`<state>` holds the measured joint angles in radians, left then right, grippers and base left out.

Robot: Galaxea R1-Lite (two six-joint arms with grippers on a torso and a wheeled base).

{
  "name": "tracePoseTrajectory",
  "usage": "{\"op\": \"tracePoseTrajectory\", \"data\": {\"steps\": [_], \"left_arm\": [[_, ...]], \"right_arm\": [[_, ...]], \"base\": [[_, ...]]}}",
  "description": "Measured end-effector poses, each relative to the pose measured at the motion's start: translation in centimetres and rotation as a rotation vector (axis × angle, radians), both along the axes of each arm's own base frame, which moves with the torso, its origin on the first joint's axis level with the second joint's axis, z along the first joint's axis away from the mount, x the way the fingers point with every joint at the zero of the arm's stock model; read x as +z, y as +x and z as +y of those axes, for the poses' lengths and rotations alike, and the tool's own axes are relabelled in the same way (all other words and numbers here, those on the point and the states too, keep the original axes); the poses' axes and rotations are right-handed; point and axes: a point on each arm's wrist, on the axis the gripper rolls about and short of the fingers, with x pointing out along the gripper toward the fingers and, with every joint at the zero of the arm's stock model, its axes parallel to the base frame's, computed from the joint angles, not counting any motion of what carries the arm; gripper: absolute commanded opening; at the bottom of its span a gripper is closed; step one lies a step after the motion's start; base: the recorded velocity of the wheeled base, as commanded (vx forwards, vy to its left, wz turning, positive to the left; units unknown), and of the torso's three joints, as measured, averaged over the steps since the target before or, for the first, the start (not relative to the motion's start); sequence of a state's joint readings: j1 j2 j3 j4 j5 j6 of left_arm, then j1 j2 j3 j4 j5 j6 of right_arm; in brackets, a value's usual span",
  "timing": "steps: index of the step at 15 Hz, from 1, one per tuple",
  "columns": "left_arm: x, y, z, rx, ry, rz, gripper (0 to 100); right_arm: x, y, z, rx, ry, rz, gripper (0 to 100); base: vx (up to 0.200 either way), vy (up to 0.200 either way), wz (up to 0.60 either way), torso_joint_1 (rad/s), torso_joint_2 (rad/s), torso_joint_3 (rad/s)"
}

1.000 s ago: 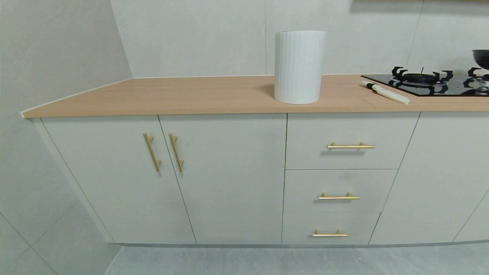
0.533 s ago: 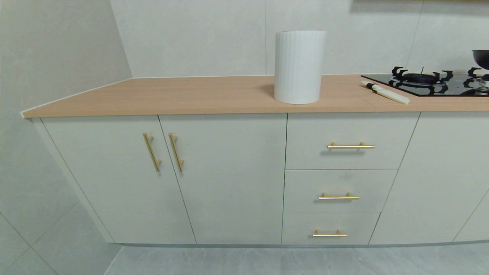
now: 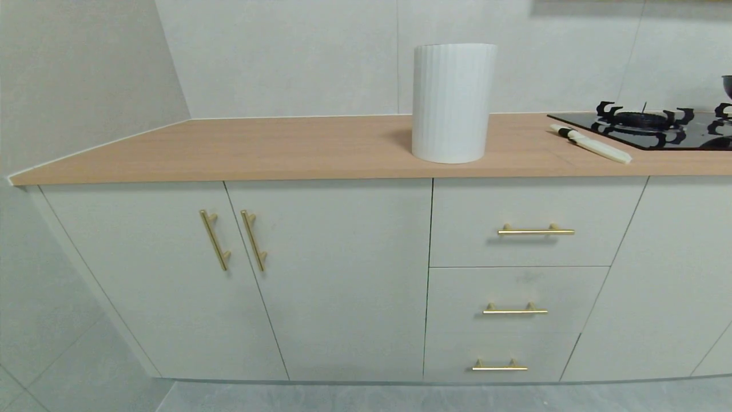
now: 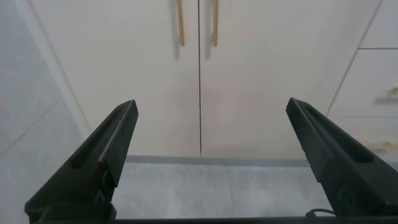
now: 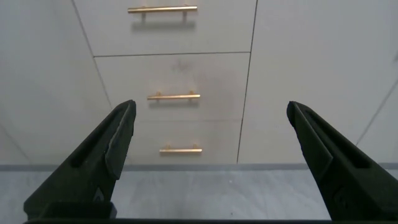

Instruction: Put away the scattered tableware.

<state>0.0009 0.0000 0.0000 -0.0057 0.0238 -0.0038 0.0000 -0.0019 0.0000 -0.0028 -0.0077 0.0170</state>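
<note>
We note white ribbed cylindrical holder (image 3: 453, 103), cream black-banded utensil (image 3: 592, 145) on wooden countertop (image 3: 257, 146); left gripper (image 4: 211, 102), right gripper (image 5: 210, 104) spread, empty.

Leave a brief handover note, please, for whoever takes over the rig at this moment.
Left gripper: fingers open, empty, low before the cabinet doors.
Right gripper: fingers open, empty, facing the drawers.
White utensil lies on the countertop beside the hob. The ribbed white container stands upright to its left, apart from it.
Done: nothing put away.
Left: pick up the utensil and store it, probably in the container.
</note>
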Motion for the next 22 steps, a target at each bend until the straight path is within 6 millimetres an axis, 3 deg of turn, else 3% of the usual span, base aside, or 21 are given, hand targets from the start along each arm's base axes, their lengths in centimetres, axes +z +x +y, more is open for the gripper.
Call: {"op": "tracePoseTrajectory", "data": {"steps": [13, 22], "left_arm": [[0.0, 0.0, 0.0, -0.001, 0.0, 0.0, 100], [0.0, 0.0, 0.0, -0.001, 0.001, 0.0, 100]], "right_arm": [[0.0, 0.0, 0.0, 0.001, 0.0, 0.0, 100], [0.0, 0.0, 0.0, 0.001, -0.003, 0.001, 100]], "base": [[0.2, 0.0, 0.0, 0.003, 0.0, 0.001], [0.0, 0.0, 0.0, 0.0, 0.0, 0.0]]}}
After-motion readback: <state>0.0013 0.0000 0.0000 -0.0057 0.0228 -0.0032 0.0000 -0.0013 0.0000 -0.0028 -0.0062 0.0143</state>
